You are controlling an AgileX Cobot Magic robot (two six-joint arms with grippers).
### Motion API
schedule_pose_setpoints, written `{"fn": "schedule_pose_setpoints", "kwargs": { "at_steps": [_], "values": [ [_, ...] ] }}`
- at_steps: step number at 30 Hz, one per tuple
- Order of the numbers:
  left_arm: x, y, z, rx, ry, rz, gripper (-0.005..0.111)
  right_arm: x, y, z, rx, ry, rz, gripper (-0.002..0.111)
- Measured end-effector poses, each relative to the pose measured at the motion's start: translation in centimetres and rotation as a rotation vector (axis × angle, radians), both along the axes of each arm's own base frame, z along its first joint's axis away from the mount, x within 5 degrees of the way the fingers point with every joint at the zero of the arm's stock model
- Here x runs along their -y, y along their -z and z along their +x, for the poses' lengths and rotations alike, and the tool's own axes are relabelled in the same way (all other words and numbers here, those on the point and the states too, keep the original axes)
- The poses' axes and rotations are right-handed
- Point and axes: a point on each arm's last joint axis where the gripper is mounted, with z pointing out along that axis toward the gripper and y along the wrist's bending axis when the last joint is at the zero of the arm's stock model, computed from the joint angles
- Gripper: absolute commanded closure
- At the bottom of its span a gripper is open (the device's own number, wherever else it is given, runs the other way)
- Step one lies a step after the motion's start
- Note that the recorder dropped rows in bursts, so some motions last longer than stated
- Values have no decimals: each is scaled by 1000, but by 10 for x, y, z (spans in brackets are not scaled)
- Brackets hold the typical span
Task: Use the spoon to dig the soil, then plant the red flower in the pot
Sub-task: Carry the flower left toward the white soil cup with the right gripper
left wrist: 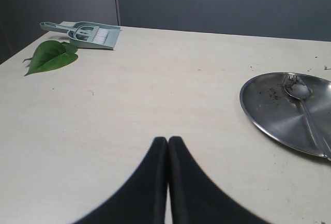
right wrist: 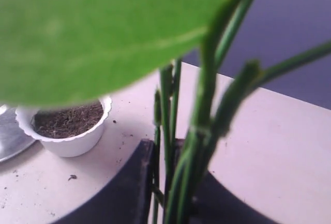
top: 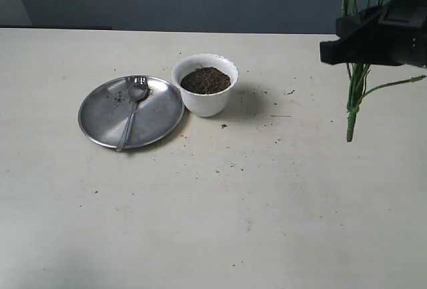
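In the exterior view, the pot (top: pixel 203 105) holding the soil (top: pixel 205 80) sits mid-table. The spoon (top: pixel 132 112) lies on a steel plate (top: pixel 100 112) just beside it at nine o'clock. At three o'clock, well apart, the right gripper (top: pixel 353 45) holds the red flower (top: pixel 353 95) aloft, only green stems showing. Only the left wrist view shows the left gripper (left wrist: pixel 168 146), pressed shut and empty, with a loose leaf (left wrist: pixel 50 57) and a dustpan (left wrist: pixel 90 33). The right wrist view shows the stems pinched between nearly closed jaws.

You have the pot (top: pixel 203 104) just above the centre of the exterior frame, with the soil (top: pixel 205 80) in it. The plate (top: pixel 100 112) lies on the table (top: pixel 233 222) just left of the pot, the spoon (top: pixel 131 112) on it — bowl end toward the top. At the upper right, the flower (top: pixel 353 99) hangs above the table, between the right gripper's (right wrist: pixel 173 182) jaws.
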Motion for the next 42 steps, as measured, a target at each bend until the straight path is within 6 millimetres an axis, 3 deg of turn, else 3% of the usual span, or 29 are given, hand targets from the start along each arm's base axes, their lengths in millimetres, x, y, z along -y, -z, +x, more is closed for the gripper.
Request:
{"fn": "schedule_pose_setpoints", "kwargs": {
  "at_steps": [5, 15, 22, 34, 42],
  "values": [
    [0, 0, 0, 0, 0, 0, 106, -1, 15, -6, 109, -38, 81, 109],
    [0, 0, 0, 0, 0, 0, 106, -10, 17, 4, 220, -67, 185, 109],
    [0, 0, 0, 0, 0, 0, 106, -22, -1, 21, 231, -80, 248, 109],
    [0, 0, 0, 0, 0, 0, 106, -55, -32, 75, 264, -134, 229, 109],
    [0, 0, 0, 0, 0, 0, 106, -44, -38, 126, 273, -66, 255, 109]
  ]
}}
